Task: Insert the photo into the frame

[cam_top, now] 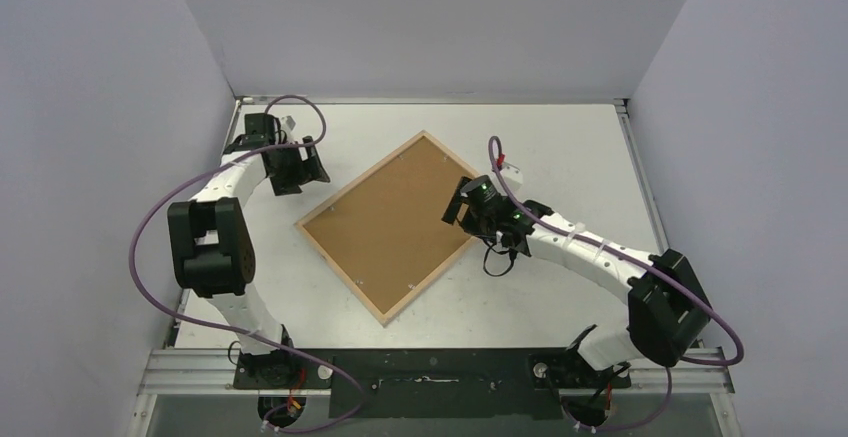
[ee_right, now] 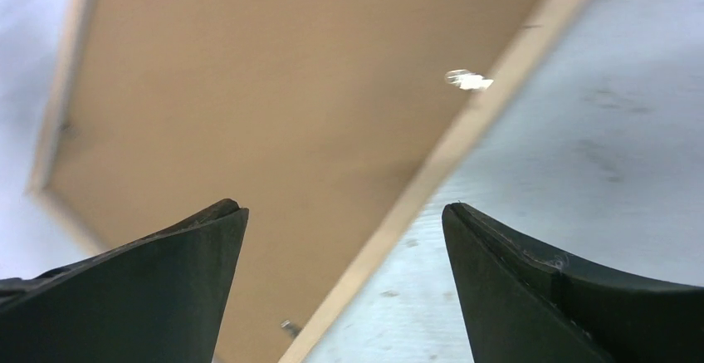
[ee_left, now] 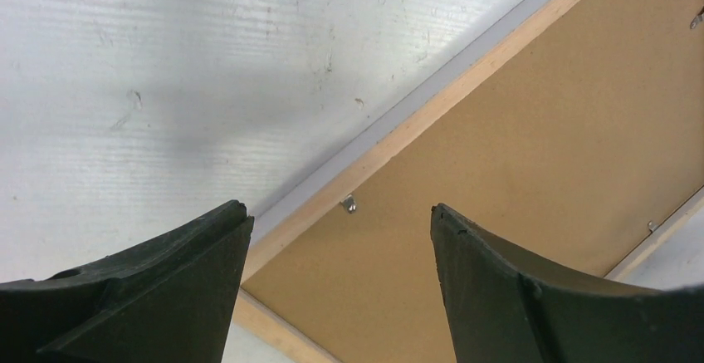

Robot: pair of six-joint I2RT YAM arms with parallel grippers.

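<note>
Frame (ee_left: 432, 114) lies back-up on the counter (cam_top: 560, 137); both jaws, wide open and empty near its edges, should meet clips (ee_left: 349, 203) squarely.

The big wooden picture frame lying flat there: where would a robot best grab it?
Probably the thin light-wood rim of the large rectangular frame, at its right-hand edge, coming down from above. It lies flat, back up, with the brown fibreboard panel filling the middle, so only the rim offers a lip. The right arm's open fingers hover astride that edge.
</note>
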